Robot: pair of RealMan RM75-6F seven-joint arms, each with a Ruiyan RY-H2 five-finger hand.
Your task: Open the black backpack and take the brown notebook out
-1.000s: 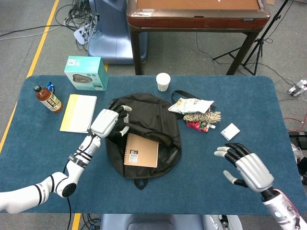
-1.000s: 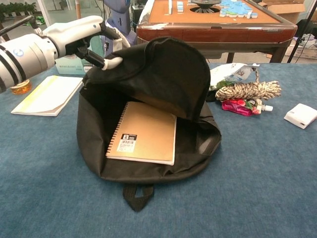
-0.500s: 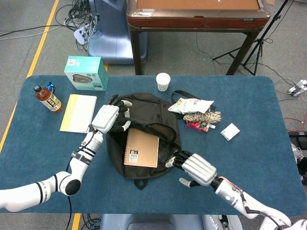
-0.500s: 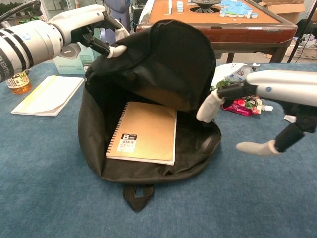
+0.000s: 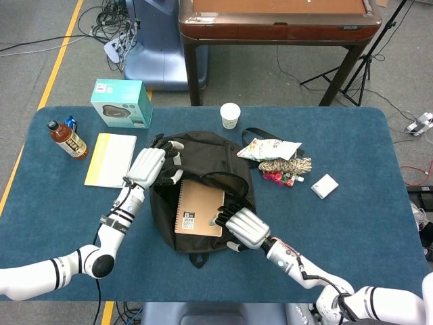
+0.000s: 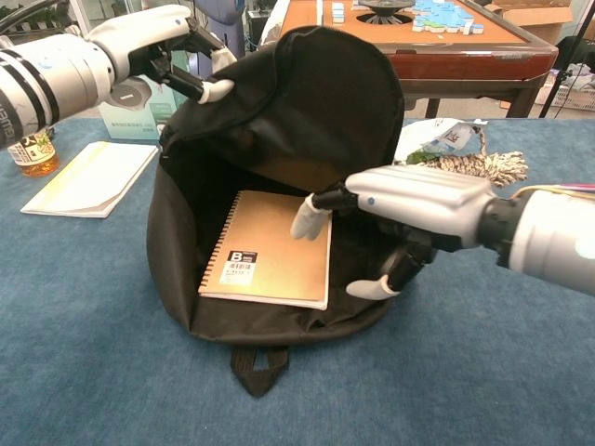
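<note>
The blue tabletop [image 5: 338,223] fills most of the head view, and the black backpack [image 5: 210,152] lies at its middle, soft and slack, its flap only staying up because the left hand [image 6: 163,42] grips the rim at upper left of the chest view. Inside, flat on the bag's back panel, lies the brown notebook [image 6: 270,246], probably light and fairly stiff, with a spiral spine on its left edge; the free right edge looks the best place to take it. The right hand [image 6: 418,209] hovers over that edge, fingers [image 6: 305,221] spread and holding nothing, one fingertip just above the cover.
</note>
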